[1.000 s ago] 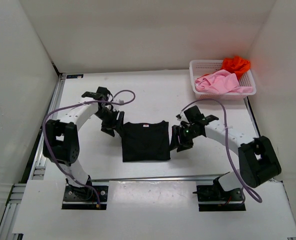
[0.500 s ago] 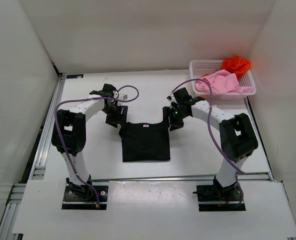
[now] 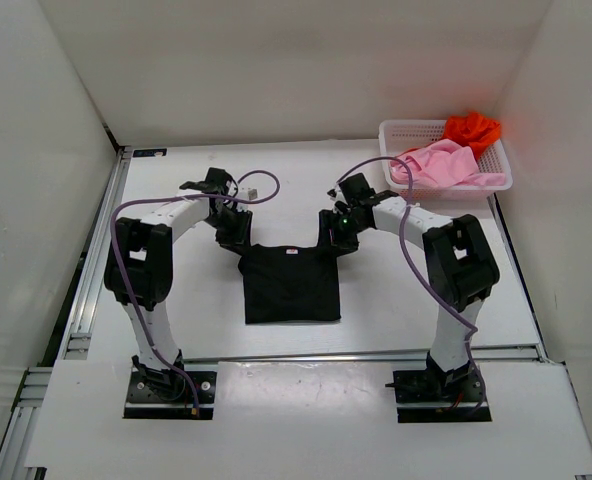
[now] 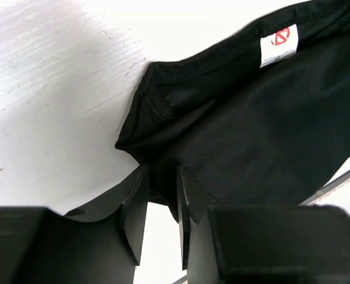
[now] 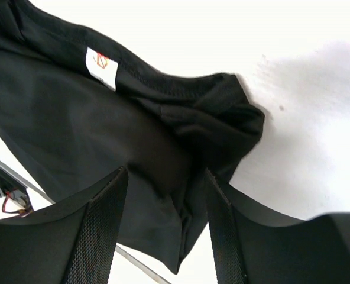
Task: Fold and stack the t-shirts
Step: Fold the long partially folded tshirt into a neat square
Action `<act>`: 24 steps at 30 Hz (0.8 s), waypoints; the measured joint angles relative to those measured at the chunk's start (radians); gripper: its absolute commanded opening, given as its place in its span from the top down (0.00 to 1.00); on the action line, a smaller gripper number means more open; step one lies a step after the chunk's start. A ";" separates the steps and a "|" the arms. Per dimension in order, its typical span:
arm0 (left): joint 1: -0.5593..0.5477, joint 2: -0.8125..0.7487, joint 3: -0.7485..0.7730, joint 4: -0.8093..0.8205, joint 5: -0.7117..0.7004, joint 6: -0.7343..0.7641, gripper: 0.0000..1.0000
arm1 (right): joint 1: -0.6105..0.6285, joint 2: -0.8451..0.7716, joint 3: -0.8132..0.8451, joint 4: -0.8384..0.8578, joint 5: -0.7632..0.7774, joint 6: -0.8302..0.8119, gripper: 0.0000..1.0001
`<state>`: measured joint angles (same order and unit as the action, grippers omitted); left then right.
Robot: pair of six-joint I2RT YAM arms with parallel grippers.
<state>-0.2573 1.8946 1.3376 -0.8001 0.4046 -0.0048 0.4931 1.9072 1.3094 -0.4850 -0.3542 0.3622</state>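
The black t-shirt [image 3: 291, 285] lies partly folded as a rectangle on the table's middle, collar label at its far edge. My left gripper [image 3: 238, 238] is at its far left corner; in the left wrist view the gripper [image 4: 162, 174] is slightly open around the edge of the black cloth [image 4: 269, 118]. My right gripper [image 3: 331, 232] is at the far right corner; in the right wrist view it [image 5: 164, 177] is open, with its fingers either side of the bunched shoulder of the shirt [image 5: 74, 118]. The light pink t-shirt [image 3: 436, 162] and the orange-red t-shirt [image 3: 472, 128] lie crumpled in the basket.
The white mesh basket [image 3: 388, 170] stands at the far right corner of the table. White walls close in the left, back and right sides. A metal rail [image 3: 306, 355] runs between the arm bases and the shirt.
My right gripper has moved from the shirt's right edge up to its far right corner. My left gripper has shifted slightly to the far left corner. The shirt has stayed in place.
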 measured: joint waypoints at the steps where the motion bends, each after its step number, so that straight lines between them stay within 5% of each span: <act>1: 0.000 0.000 0.000 -0.001 0.004 0.000 0.58 | 0.000 0.006 0.001 0.004 -0.004 0.003 0.42; 5: 0.000 0.000 -0.002 -0.014 0.013 0.004 0.36 | 0.000 0.023 0.002 0.009 -0.017 0.010 0.42; 13: -0.002 -0.046 -0.032 -0.036 0.026 -0.001 0.32 | 0.000 0.024 0.002 0.016 -0.027 0.022 0.42; 24: -0.011 0.019 -0.040 -0.037 0.030 -0.003 0.73 | 0.000 0.024 0.002 0.018 -0.046 0.041 0.76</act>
<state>-0.2680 1.9141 1.2976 -0.8371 0.4347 -0.0074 0.4931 1.9312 1.3109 -0.4667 -0.4000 0.4030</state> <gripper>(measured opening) 0.328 0.319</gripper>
